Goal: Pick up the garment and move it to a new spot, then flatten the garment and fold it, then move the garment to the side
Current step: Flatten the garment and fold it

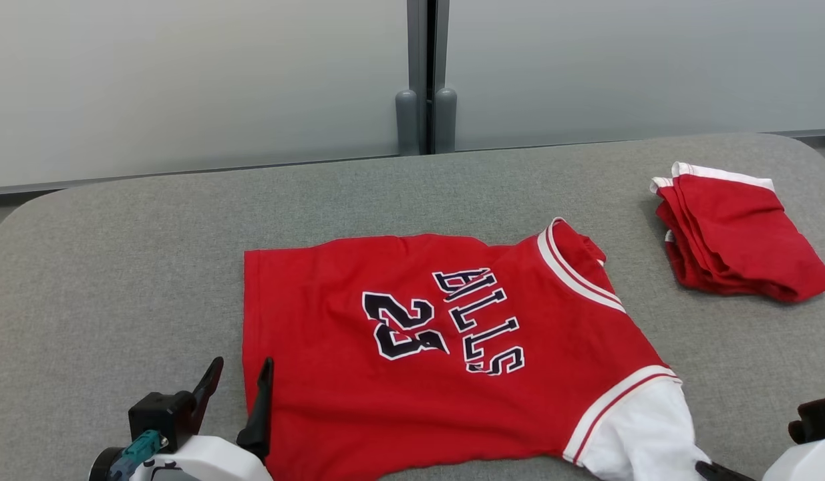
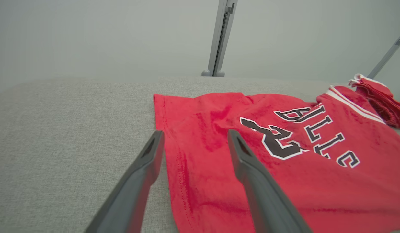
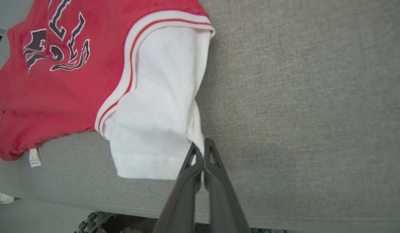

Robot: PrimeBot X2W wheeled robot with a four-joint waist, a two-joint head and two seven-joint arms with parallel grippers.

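We've got the red jersey (image 1: 412, 347) lying face up across the middle of the grey counter (image 1: 151, 267), mostly flat, collar toward the right and the bottom hem toward the left, with a folded red pile (image 1: 733, 240) sitting well apart at the far right. The left jaws are spread wide and are held well above the hem's near part, one finger (image 2: 144, 168) over bare counter and the other over red cloth, gripping nothing. Over on the right, the jaws are pressed together at the outer edge of the white sleeve (image 3: 154, 106), just by its cuff; they look to be pinching a sliver of that fabric, though the fingers cover the contact itself. We'd judge this thing light, soft and floppy: it'll sag and crease wherever it isn't held, and it may drag on the cloth-covered counter. The stitched edges look like the best holds to us, the hem corner for the left and the cuff or shoulder seam for the right, so it lifts evenly.
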